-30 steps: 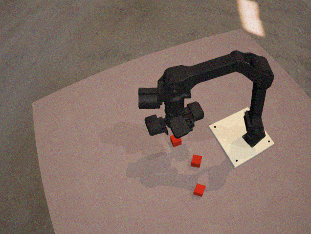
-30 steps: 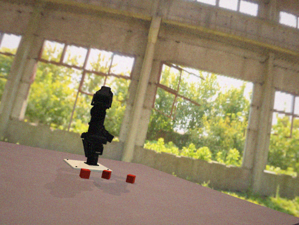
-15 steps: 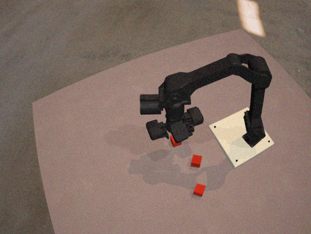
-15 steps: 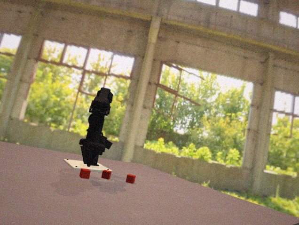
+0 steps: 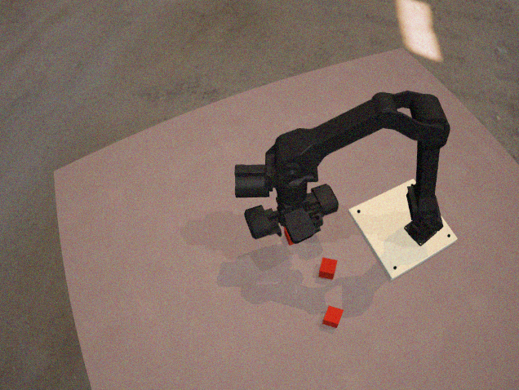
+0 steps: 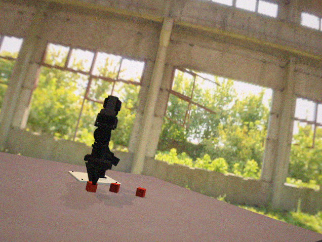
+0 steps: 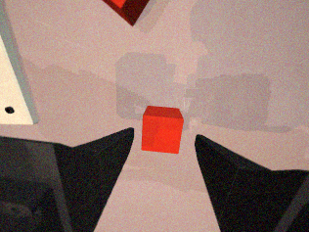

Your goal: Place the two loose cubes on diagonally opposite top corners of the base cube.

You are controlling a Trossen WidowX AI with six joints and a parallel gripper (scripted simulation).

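Note:
Three red cubes rest apart on the table; which is the base cube I cannot tell. One cube (image 5: 288,236) (image 6: 90,188) (image 7: 161,138) is below my gripper and mostly hidden by it in the top view. My gripper (image 6: 94,183) (image 7: 164,136) is open, pointing down; in the wrist view this cube shows between the fingertips, with a gap at each side. How far down the tips reach beside it is unclear. The middle cube (image 5: 327,268) (image 6: 114,188) stands to the side; a cube at the wrist view's top edge (image 7: 133,14) is likely this one. The third cube (image 5: 332,316) (image 6: 141,192) is farther off.
The arm stands on a cream base plate (image 5: 369,222) (image 6: 78,177) (image 7: 11,87) with dark bolt holes, which shows at the wrist view's left edge. The table (image 5: 188,335) (image 6: 182,220) carries the arm's shadows around the cubes.

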